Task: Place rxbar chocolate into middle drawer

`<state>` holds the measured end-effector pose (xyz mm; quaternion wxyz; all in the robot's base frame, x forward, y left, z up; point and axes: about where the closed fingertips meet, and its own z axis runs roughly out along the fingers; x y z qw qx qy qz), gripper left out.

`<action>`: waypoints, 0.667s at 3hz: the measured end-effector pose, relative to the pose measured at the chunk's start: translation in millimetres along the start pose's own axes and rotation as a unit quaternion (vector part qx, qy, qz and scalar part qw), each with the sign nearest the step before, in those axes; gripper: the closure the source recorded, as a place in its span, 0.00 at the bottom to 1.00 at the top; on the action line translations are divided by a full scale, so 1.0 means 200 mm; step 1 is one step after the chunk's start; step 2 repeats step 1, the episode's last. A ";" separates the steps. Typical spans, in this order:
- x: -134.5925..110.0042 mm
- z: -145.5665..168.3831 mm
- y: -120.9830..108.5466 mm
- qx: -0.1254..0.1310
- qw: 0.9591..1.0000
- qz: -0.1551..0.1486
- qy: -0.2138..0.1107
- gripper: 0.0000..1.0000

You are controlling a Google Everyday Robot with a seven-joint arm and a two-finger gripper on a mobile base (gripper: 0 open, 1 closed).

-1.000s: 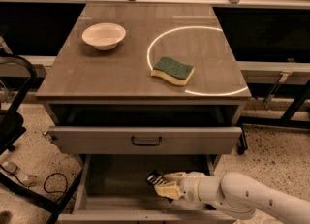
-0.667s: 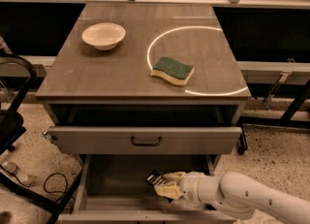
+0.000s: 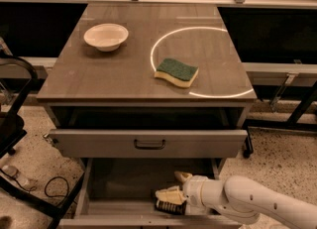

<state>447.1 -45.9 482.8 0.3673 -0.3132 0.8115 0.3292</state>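
The rxbar chocolate (image 3: 171,207), a small dark bar, lies low in the middle drawer (image 3: 124,186), the pulled-out tray at the bottom of the view. My gripper (image 3: 174,187) reaches into this drawer from the right on a white arm, right above the bar. Its two pale fingers (image 3: 168,195) stand apart with nothing between them, and the lower one rests just over the bar. The bar's far side is hidden under the gripper.
The drawer above (image 3: 148,143) has a flat front with a dark handle, is slightly open and overhangs the middle drawer. On the cabinet top are a green-and-yellow sponge (image 3: 177,71) and a white bowl (image 3: 106,36). A black chair frame (image 3: 15,124) and cables stand at the left.
The gripper stays at nearly the same spot inside the middle drawer. Nothing on the cabinet top has moved.
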 end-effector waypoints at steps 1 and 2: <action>0.00 0.00 0.00 -0.001 1.000 0.000 0.000 0.00; 0.00 0.00 0.00 -0.001 1.000 0.000 0.000 0.00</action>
